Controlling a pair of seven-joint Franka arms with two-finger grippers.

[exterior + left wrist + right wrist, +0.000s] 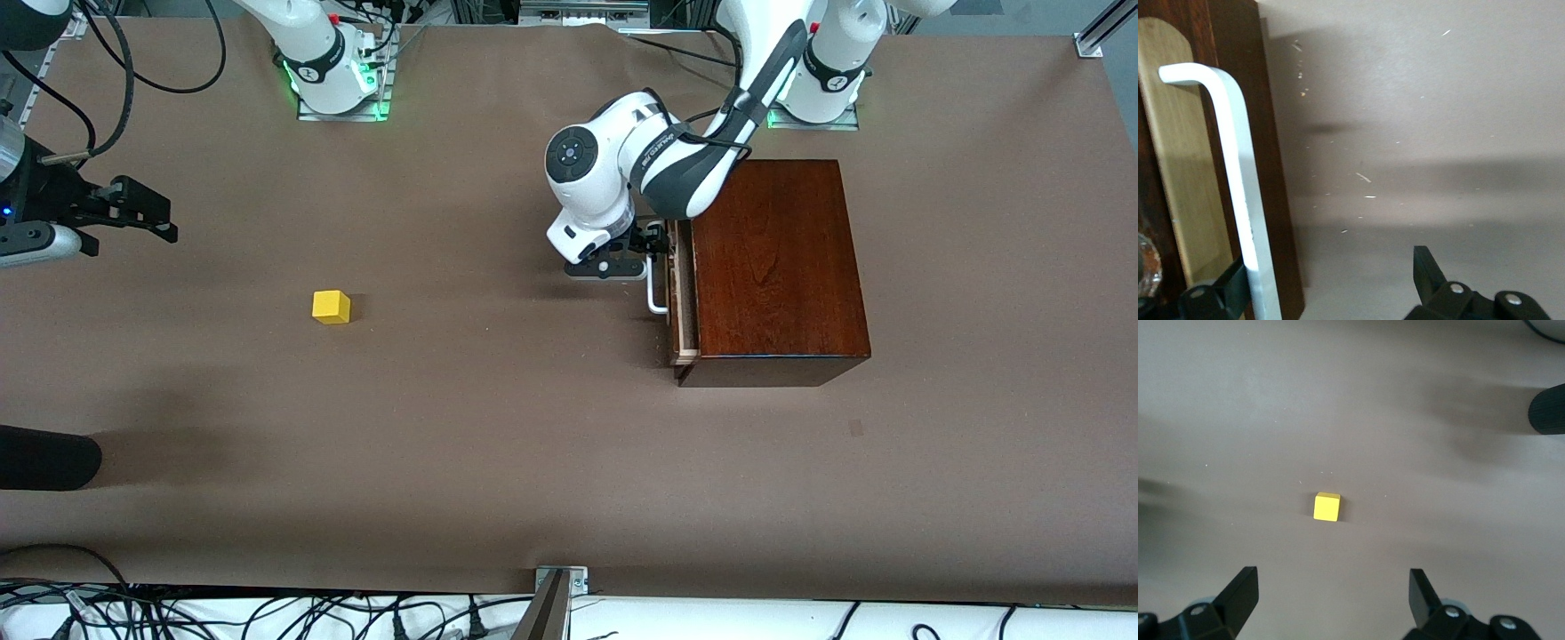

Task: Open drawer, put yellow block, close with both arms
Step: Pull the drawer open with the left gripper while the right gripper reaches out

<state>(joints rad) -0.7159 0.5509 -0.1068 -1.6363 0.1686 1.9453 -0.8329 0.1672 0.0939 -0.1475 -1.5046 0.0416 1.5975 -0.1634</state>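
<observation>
The reddish-brown wooden box (773,267) stands toward the left arm's end of the table. Its drawer (681,302) is out by a narrow gap, showing pale wood (1178,167). My left gripper (653,242) is open at the white bar handle (656,298). In the left wrist view the handle (1238,180) lies between the jaws of the left gripper (1331,263), close to one finger. The yellow block (331,307) sits on the bare table toward the right arm's end. My right gripper (153,218) hangs open and empty over the table, apart from the block (1327,506); it also shows in the right wrist view (1332,575).
A black rounded object (44,458) juts in at the table's edge by the right arm's end, also in the right wrist view (1548,410). Cables and a metal bracket (560,578) run along the table edge nearest the front camera.
</observation>
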